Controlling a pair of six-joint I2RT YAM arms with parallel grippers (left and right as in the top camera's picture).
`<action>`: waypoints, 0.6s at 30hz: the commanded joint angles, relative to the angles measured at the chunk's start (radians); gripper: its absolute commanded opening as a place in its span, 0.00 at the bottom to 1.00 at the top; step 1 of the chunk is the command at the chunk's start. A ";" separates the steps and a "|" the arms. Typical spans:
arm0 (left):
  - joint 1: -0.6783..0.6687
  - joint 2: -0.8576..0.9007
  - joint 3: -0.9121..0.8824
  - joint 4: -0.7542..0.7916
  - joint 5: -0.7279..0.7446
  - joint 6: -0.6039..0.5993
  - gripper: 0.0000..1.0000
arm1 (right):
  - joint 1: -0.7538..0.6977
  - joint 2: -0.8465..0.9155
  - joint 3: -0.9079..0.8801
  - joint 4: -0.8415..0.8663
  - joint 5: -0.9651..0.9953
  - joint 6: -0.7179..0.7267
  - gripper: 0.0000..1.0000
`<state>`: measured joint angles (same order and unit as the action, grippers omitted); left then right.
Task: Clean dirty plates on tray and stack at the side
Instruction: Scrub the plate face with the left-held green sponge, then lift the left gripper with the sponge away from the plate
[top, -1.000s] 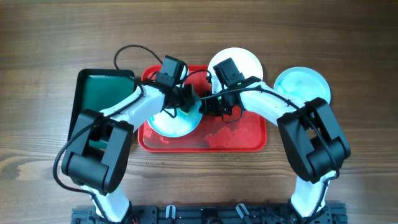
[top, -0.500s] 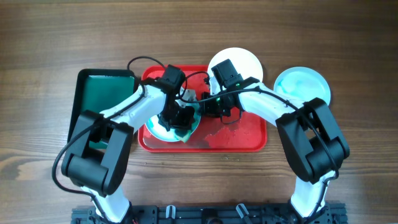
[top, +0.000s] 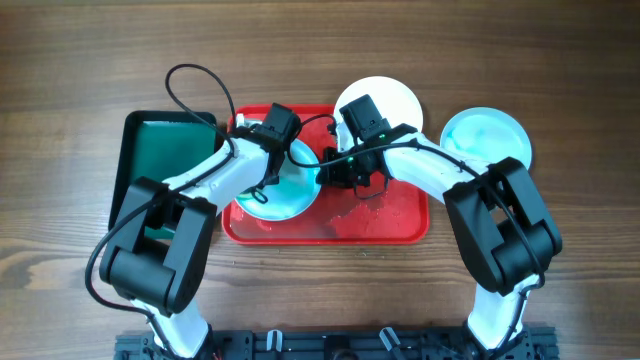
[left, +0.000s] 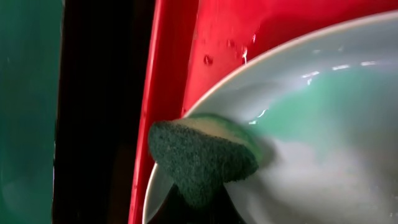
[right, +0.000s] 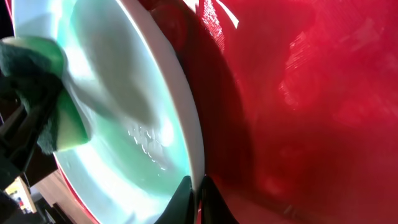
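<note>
A pale aqua plate (top: 295, 197) with green smears lies on the left part of the red tray (top: 400, 225), tilted up at its right side. My left gripper (top: 265, 185) is shut on a dark green sponge (left: 199, 158) pressed on the plate (left: 323, 124) near its left rim, beside the tray wall (left: 180, 56). My right gripper (top: 325, 175) is shut on the plate's right rim (right: 198, 180). The wet plate face (right: 124, 112), the sponge (right: 37, 93) and the tray floor (right: 311, 93) show in the right wrist view. A white plate (top: 390, 100) lies partly over the tray's back edge and an aqua plate (top: 490, 135) lies off the tray.
A dark green tray (top: 165, 150) stands left of the red tray and shows in the left wrist view (left: 28, 93). Water drops lie on the red tray floor. A black cable loops above the left arm. Bare wooden table surrounds everything.
My left gripper has swept the sponge from the plate's front part up and left to near its left rim. The right gripper has stayed on the plate's right rim.
</note>
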<state>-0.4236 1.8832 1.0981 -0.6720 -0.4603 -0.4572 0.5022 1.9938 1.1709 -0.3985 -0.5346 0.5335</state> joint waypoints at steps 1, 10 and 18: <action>-0.016 0.032 -0.018 0.042 0.203 0.071 0.04 | -0.005 0.014 -0.007 -0.006 -0.005 -0.011 0.04; -0.076 0.032 -0.018 0.006 0.840 0.359 0.04 | -0.005 0.014 -0.007 -0.005 -0.005 -0.011 0.04; -0.073 0.032 -0.018 0.121 0.888 0.357 0.04 | -0.005 0.014 -0.007 -0.005 -0.005 -0.011 0.04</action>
<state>-0.4747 1.8793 1.1042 -0.6243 0.3580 -0.0937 0.4877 1.9938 1.1709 -0.4072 -0.5339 0.5304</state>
